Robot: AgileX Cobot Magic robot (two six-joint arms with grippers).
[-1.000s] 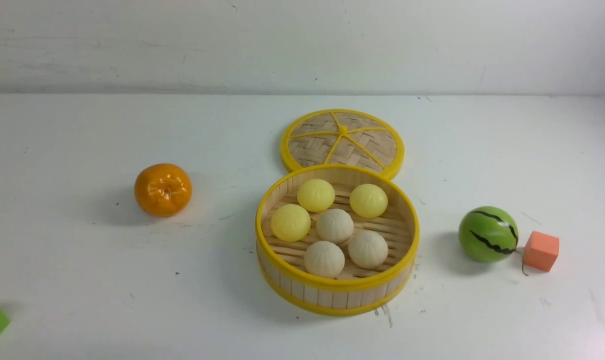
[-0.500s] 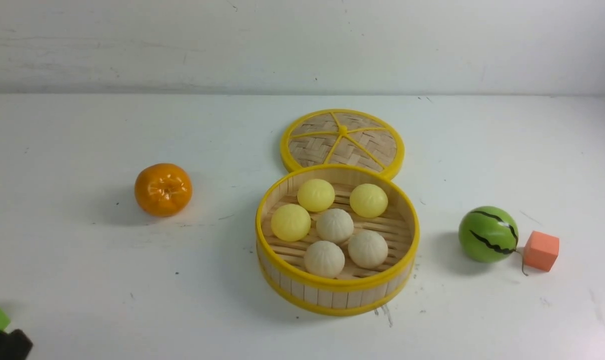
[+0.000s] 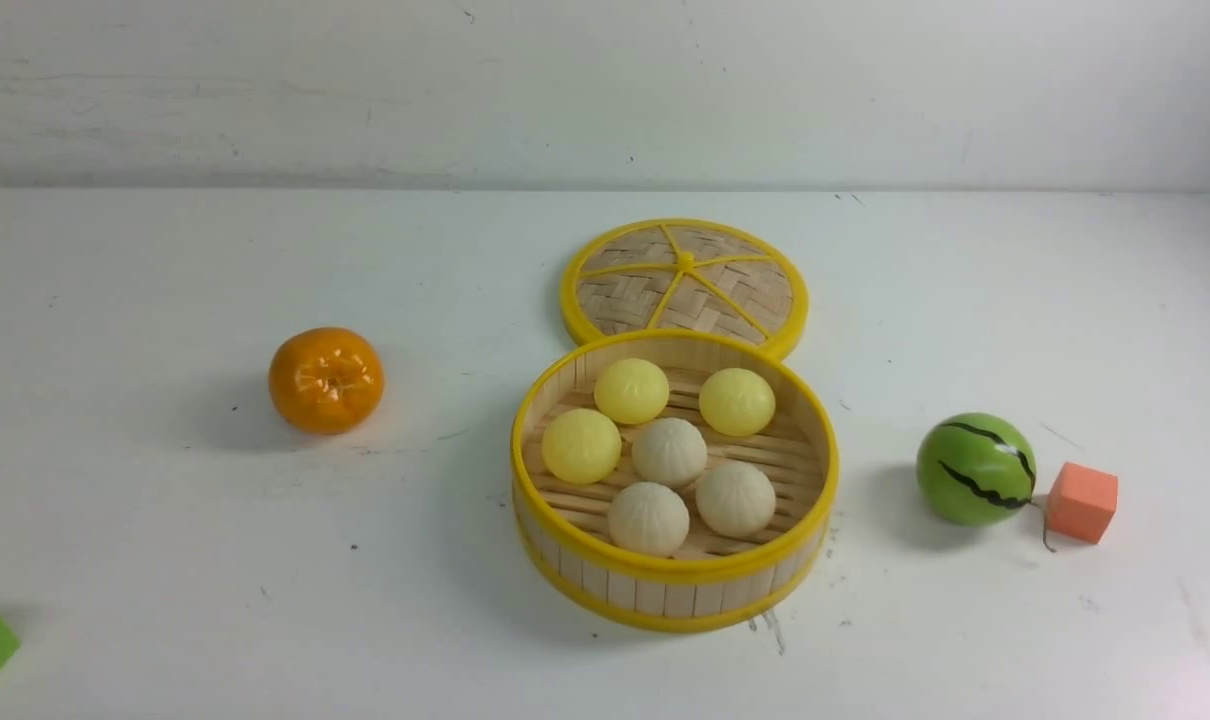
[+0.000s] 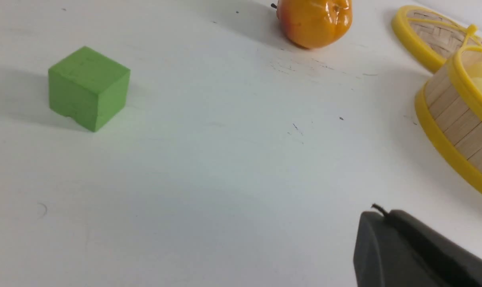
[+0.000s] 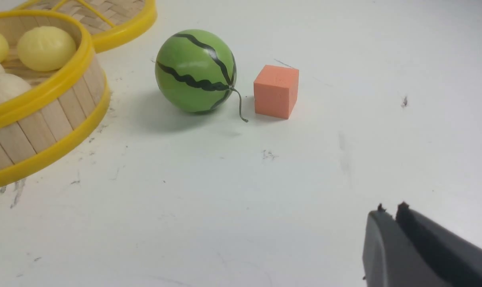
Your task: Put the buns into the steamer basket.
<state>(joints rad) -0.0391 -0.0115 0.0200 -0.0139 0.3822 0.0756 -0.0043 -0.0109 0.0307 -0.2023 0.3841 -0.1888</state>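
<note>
Buns [image 3: 670,452] — three pale yellow, three cream — all sit inside the steamer basket [image 3: 674,588], well apart from both sets of fingers. The left gripper [image 4: 388,223] shows only as a dark tip low over the table [image 3: 165,520] in its wrist view, with the basket's wall off to one side; its fingers are closed on nothing. The right gripper [image 5: 390,217] hovers low too, fingers pressed together with nothing between them. Behind the basket and touching its rim lies the lid [image 3: 685,282].
</note>
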